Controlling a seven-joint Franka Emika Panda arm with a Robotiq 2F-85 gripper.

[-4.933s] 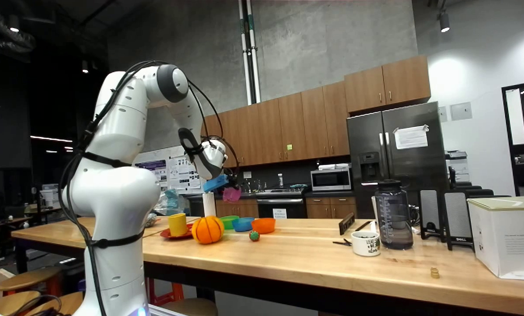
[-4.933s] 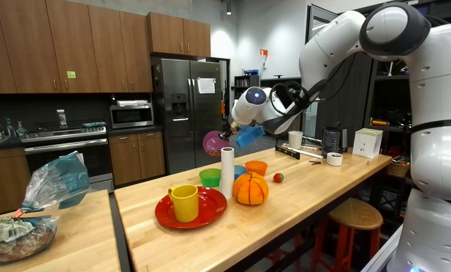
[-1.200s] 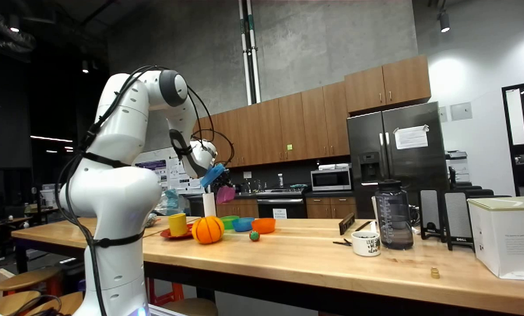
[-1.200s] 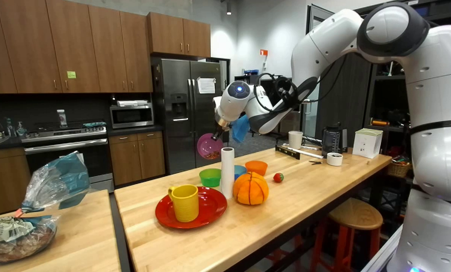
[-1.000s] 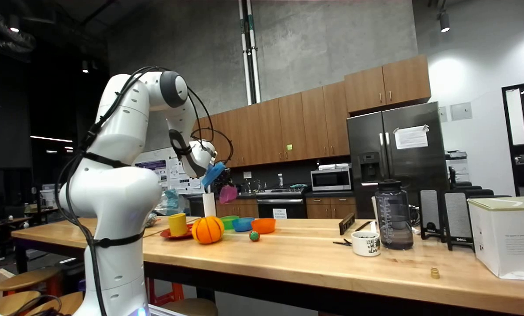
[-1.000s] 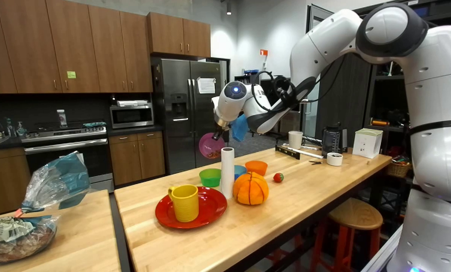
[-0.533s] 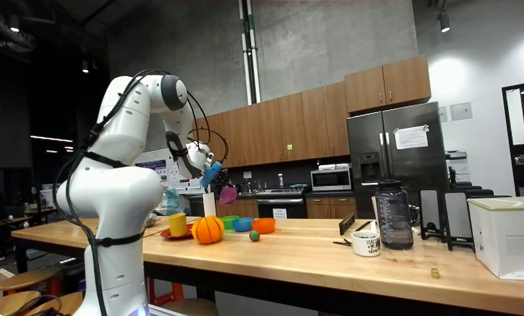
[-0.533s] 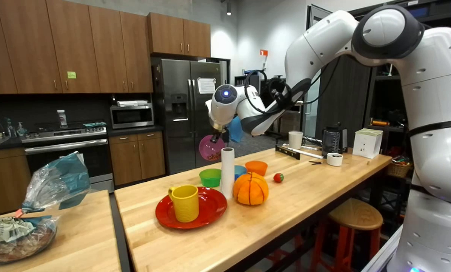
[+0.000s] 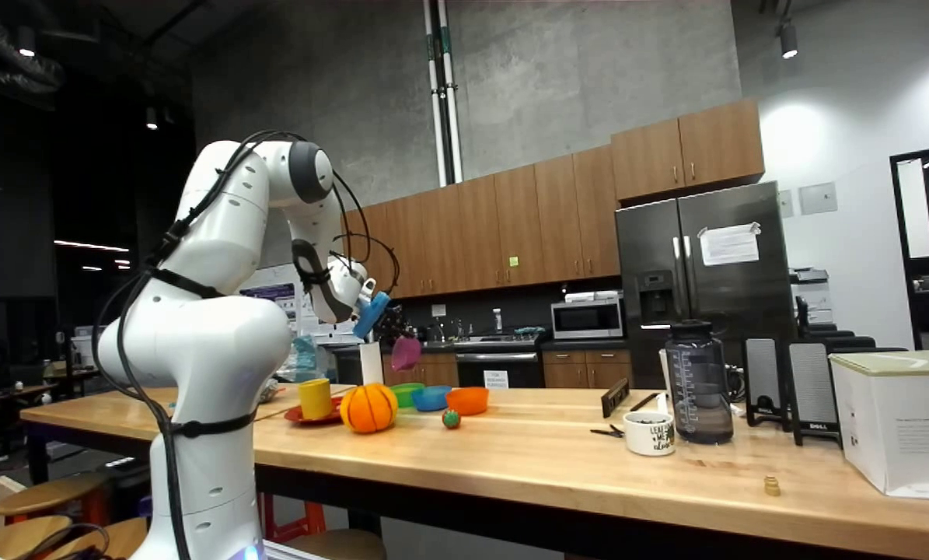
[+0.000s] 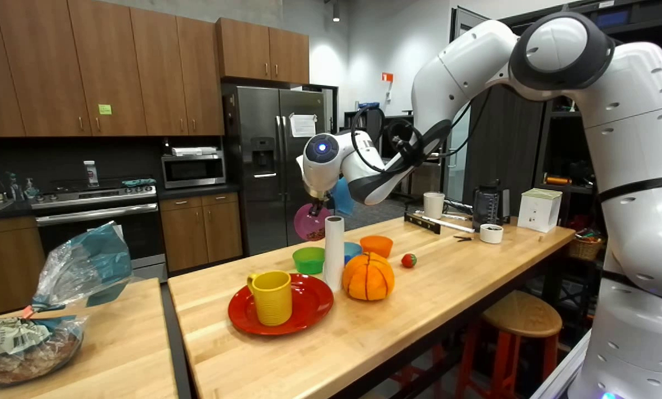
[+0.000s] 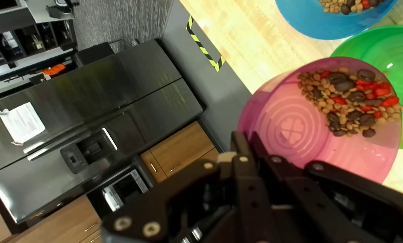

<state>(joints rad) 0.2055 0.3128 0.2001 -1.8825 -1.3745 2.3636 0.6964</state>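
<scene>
My gripper [image 11: 247,136] is shut on the wall of a translucent pink bowl [image 11: 290,130], which hangs tilted in the air. Lentils, dark beans and red bits [image 11: 353,101] lie gathered along one side of it. In the wrist view it overlaps a green bowl [image 11: 380,45] with a few bits inside, beside a blue bowl [image 11: 322,25] holding a similar mix. In an exterior view the pink bowl [image 10: 307,226] is above the table, partly behind a white upright roll [image 10: 334,255]; the green bowl [image 10: 308,260] stands below it. An orange bowl [image 10: 376,245] is near the blue one.
An orange plush pumpkin [image 10: 368,276], a strawberry [image 10: 409,260] and a red plate [image 10: 317,310] with a yellow mug [image 10: 272,299] stand around the roll. A level [image 10: 422,223] and a dark bottle [image 9: 697,381] are farther along the table.
Over the last seconds the arm has shifted a little and the hand has turned more downward. The pink bowl, still gripped, has sunk a little. The table objects have not moved.
</scene>
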